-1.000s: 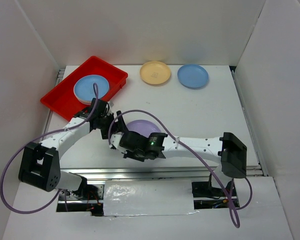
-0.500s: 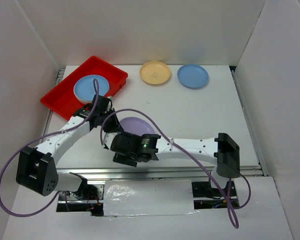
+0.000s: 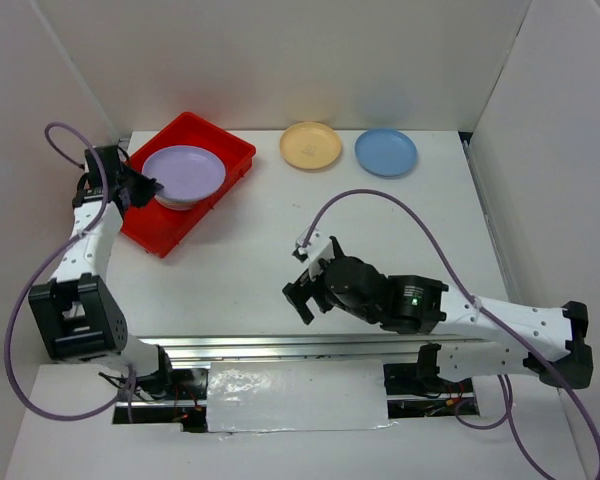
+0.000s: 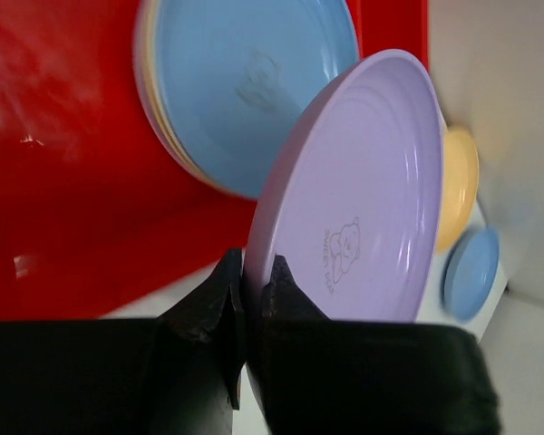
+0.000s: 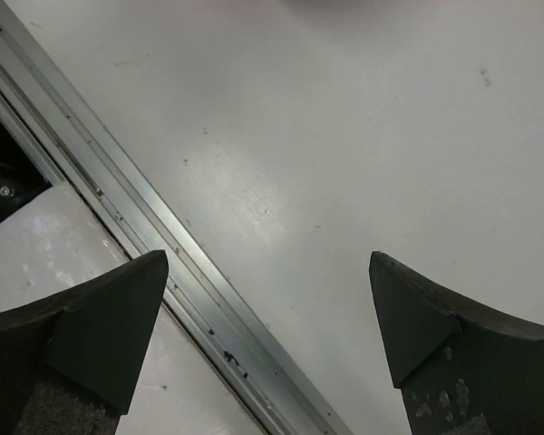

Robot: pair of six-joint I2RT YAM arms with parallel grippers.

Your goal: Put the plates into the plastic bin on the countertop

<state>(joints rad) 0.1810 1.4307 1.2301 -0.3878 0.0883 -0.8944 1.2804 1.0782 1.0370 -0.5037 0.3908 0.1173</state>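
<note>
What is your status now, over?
Left gripper shut on purple plate, tilted over stack in red bin. Right gripper open, empty. Yellow plate, blue plate on countertop. No obstruction.

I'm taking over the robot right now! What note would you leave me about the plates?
Left gripper: shut on the purple plate at its rim, tilted over the red bin.
Right gripper: open, empty, over the countertop.
Done: the stacked blue plate and others under it lie in the bin.
Left: release the purple plate, then bin the yellow plate and loose blue plate.
</note>
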